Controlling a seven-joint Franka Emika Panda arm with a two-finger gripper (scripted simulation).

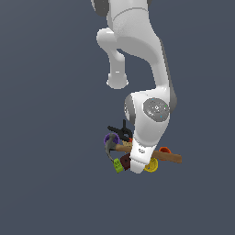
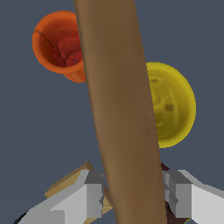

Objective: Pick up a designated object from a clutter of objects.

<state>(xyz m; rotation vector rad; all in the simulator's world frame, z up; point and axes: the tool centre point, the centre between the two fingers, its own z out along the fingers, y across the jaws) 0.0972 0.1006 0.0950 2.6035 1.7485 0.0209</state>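
The gripper (image 2: 133,192) is down in the pile, with one finger (image 2: 94,192) on each side of the hammer (image 2: 120,109). The wooden handle runs right through the gap between them. The jaws are open and do not squeeze yet. In the wrist view a thin bit of space shows between each finger and the wood, so I think the fingers are just beside the handle and not touching it.

The handle is long and it lies on top of the pile. It crosses the line from one finger to the other, so the fingers can close straight onto its two sides. That is the thing the next move needs.

In the exterior view the hammer (image 1: 167,156) sticks out toward the exterior view's right, past the arm. Its grey head (image 1: 110,146) is on the exterior view's left, so the gripper (image 1: 137,169) sits partway along the handle.

Other things are close. The yellow cup (image 2: 173,105) is just beside the handle on one side, and the orange cup (image 2: 59,43) is near on the other side. A tan block (image 2: 72,181) lies by one finger. The black clamp (image 1: 120,131), purple cup (image 1: 110,138) and green brick (image 1: 119,166) crowd near the head.

Above the pile there is only open room, so lifting straight up looks like the easy way out.
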